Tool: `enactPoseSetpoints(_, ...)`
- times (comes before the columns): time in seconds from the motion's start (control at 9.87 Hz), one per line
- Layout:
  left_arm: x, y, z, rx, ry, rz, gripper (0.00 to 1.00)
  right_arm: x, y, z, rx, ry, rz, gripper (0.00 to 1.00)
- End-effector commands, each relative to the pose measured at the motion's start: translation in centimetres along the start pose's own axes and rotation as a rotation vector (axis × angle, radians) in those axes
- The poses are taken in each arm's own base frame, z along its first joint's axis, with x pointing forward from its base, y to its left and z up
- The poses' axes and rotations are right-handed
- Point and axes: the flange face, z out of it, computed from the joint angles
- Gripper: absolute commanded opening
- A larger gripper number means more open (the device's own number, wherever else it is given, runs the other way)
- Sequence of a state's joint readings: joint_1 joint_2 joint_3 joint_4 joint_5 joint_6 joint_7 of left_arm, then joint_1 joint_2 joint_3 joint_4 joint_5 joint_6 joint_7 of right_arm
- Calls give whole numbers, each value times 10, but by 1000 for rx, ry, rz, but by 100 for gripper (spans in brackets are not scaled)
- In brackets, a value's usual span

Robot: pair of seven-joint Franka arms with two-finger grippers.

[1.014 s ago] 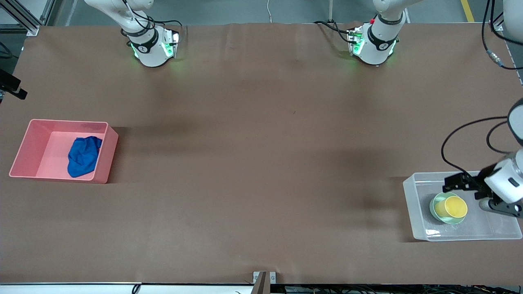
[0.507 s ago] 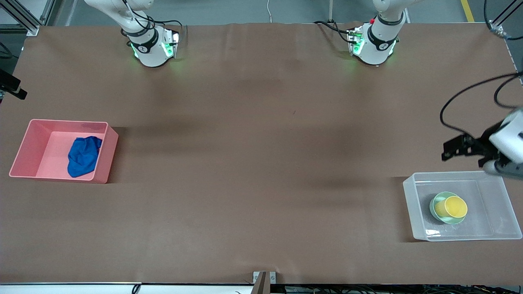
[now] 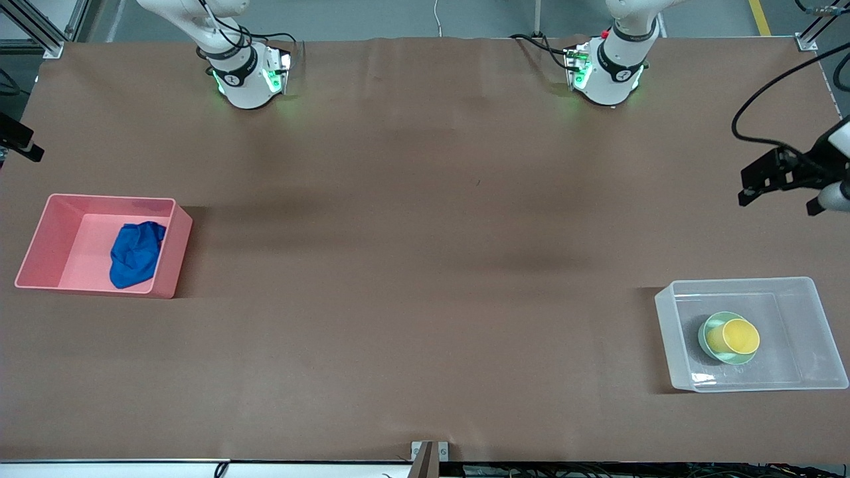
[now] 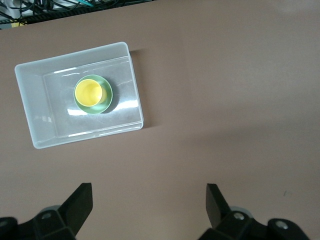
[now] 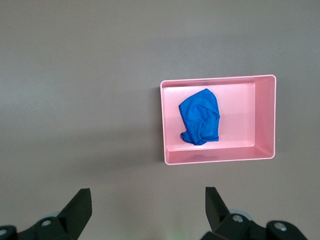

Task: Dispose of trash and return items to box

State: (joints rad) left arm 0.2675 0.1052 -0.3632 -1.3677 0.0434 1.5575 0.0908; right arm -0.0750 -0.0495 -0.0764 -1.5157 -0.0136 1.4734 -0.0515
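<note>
The blue cloth wad (image 3: 136, 253) lies in the pink bin (image 3: 109, 198) at the right arm's end of the table; both show in the right wrist view, cloth (image 5: 200, 123) and bin (image 5: 265, 120). The yellow cup (image 3: 734, 336) stands in the mint-green bowl (image 3: 702, 337) inside the clear box (image 3: 807, 332); the left wrist view shows cup (image 4: 90, 93), bowl (image 4: 107, 98) and box (image 4: 30, 100). My left gripper (image 3: 770, 176), (image 4: 149, 207) is open and empty, high over bare table beside the box. My right gripper (image 5: 148, 210) is open and empty, high above the table; part of it shows at the front view's left edge.
The brown table (image 3: 425, 265) carries only the pink bin and the clear box. Both arm bases (image 3: 242, 73) (image 3: 607, 66) stand along the table's edge farthest from the front camera. A black cable (image 3: 750, 113) loops above the left gripper.
My left gripper, open, has risen from over the clear box and drawn away from it toward the table's edge. The cup, bowl, cloth and both containers have not moved.
</note>
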Motion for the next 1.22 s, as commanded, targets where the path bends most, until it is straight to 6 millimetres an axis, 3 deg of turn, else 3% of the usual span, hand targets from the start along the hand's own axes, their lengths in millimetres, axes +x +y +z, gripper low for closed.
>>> enactPoseSetpoints(0.0,-18,11,12,-7,-47,6,100,-2,0,-2,-15,-2,9,100)
enactPoseSetpoints(0.2,-36,11,16,-5,-65,-24,100,-2,0,-2,-15,-2,9,100)
enactPoseSetpoints(0.71,-29,10,29,-6,-77,-58,100,-2,0,-2,-15,-2,9,100)
enactPoseSetpoints(0.91,-25,26,32,0,-82,-73,100,-2,0,-2,-15,-2,9,100)
enactPoseSetpoints(1.01,-29,16,29,-3,-79,-93,100,-2,0,-2,-15,-2,9,100)
enactPoseSetpoints(1.11,-30,18,29,-3,-82,-90,100,-2,0,-2,-15,-2,9,100)
